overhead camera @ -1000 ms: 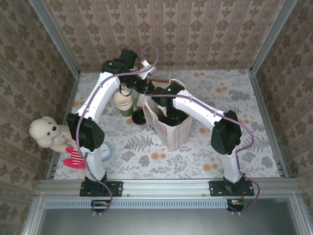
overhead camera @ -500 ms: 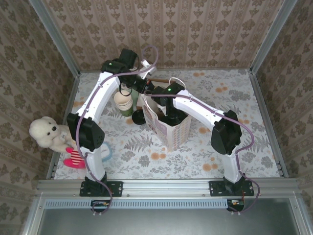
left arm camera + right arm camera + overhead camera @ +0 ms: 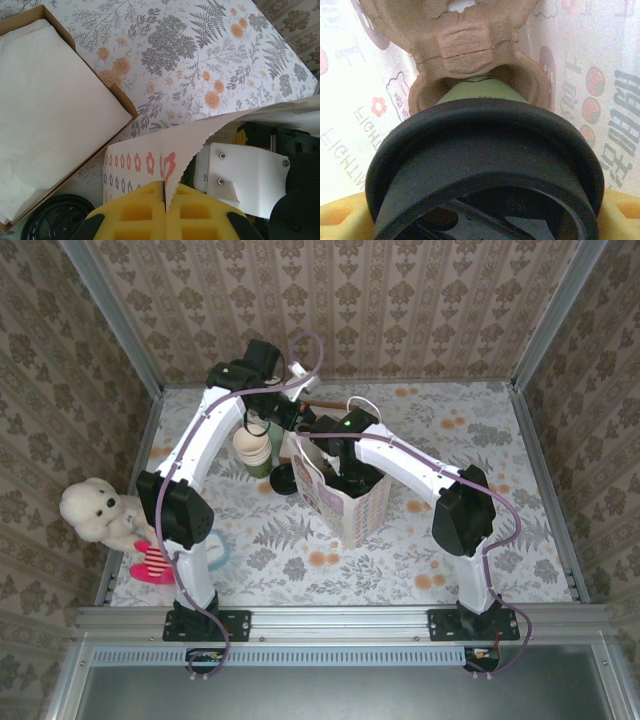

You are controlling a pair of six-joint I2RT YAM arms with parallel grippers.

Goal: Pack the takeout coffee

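We see the table (image 3: 480, 440) under a floral cloth, with both arms reaching over its middle. The paper bag (image 3: 335, 502) stands upright and open near the centre. On the left wrist view, a shallow cardboard box (image 3: 120, 97) lined with white paper sits left of the bag. A teddy bear (image 3: 92, 512) sits at the left edge of the table, well apart from the bag. Inside the bag we see a brown pulp carrier (image 3: 462, 47) lying against the printed walls. The stack of cream cups (image 3: 252, 448) stands just left of the bag, on the far side of the loose black lid (image 3: 283, 478), which lies flat on the cloth beside the bag's left wall. The left gripper (image 3: 164, 192) is at the bag's far-left top edge, its yellow fingers fully together with the zigzag-cut paper rim pinched between them. The right gripper (image 3: 480, 220) is down inside the bag, jaws spread wide. The takeout coffee (image 3: 480, 140) sits between its fingers (image 3: 340, 220), the black lid spanning pad to pad, so we read it as gripped. The cup is upright, its olive-green body sitting in a carrier slot inside the bag. We can't tell whether the base is fully seated.
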